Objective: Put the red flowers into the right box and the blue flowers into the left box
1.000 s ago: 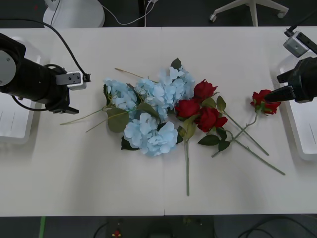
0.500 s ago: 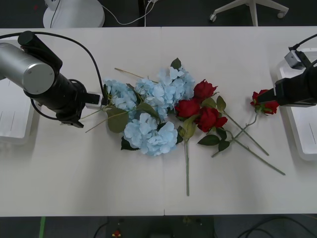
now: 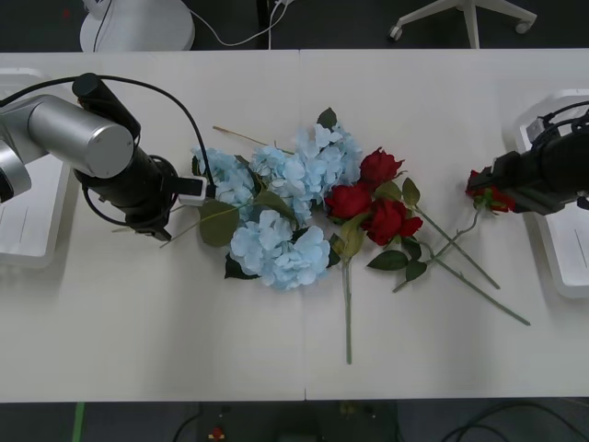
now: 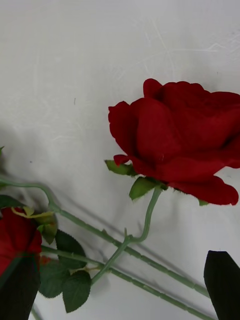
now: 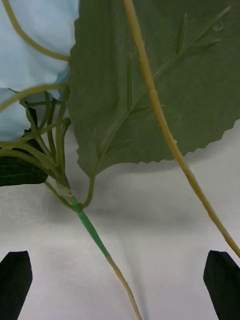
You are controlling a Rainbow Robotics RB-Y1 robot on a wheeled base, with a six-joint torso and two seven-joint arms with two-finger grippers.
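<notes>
1. Flowers lie heaped mid-table: blue flowers left, red flowers right.
2. Left gripper, fingers spread wide, hangs over a blue flower's stem.
3. Right gripper, jaws apart, sits beside a lone rose near the right box.
4. Left box sits at the left edge.

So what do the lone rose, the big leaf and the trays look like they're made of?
Lone rose: apparently fabric, matte velvety petals; stem looks like moulded plastic. Big leaf: likely stiff cloth, pressed veins, cut serrated edge. Left box and right box: smooth white, probably plastic.
</notes>
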